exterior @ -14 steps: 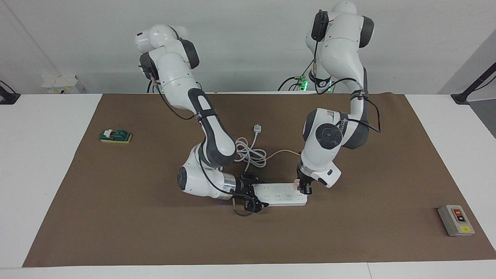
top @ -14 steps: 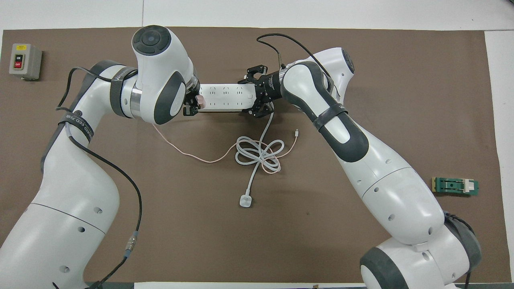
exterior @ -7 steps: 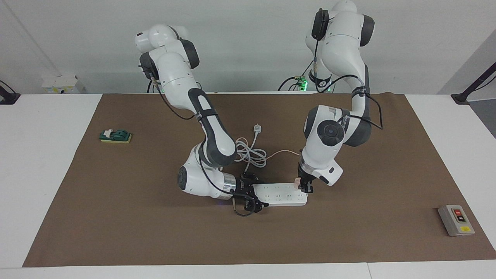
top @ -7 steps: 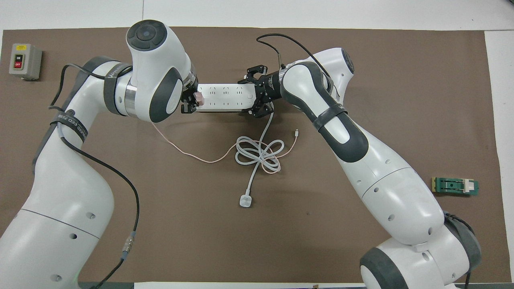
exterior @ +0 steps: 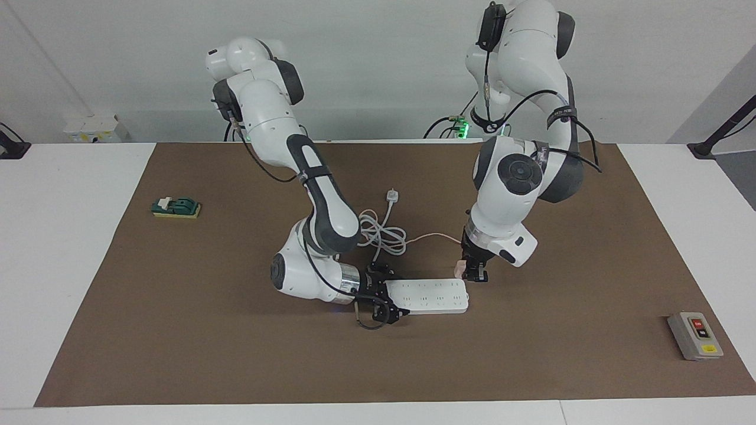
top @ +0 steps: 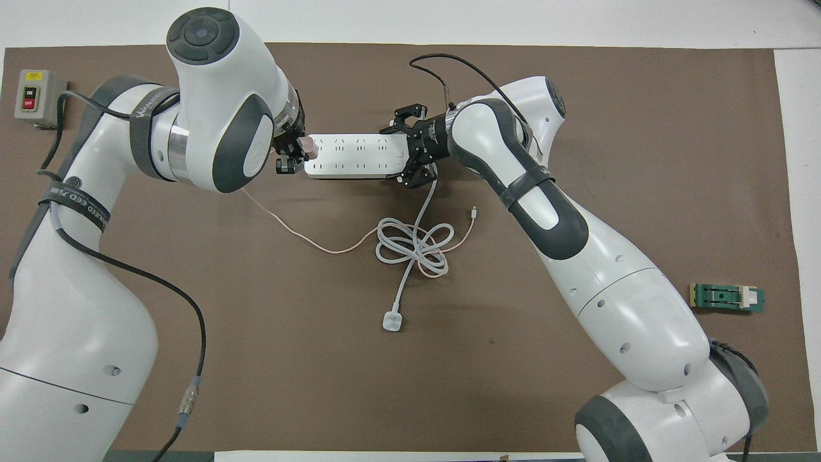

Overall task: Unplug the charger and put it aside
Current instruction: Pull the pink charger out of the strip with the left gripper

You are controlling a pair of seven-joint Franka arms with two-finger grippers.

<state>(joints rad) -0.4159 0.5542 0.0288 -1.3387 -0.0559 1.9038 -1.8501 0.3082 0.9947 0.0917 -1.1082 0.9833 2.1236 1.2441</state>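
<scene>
Up comes the left gripper [exterior: 471,273] since a second ago — the charger [exterior: 458,270] pinched between its fingers, lifted clear of the power strip [exterior: 428,296] and now hanging over the table [exterior: 177,324] just off the strip's end. The right gripper [exterior: 378,298] stays clamped on the strip's other end, pinning it down. Unplugging looks done — next, carry the charger aside and set it on bare table, minding the thin pink cable [top: 308,239] trailing through the white coiled cord [top: 410,247].
</scene>
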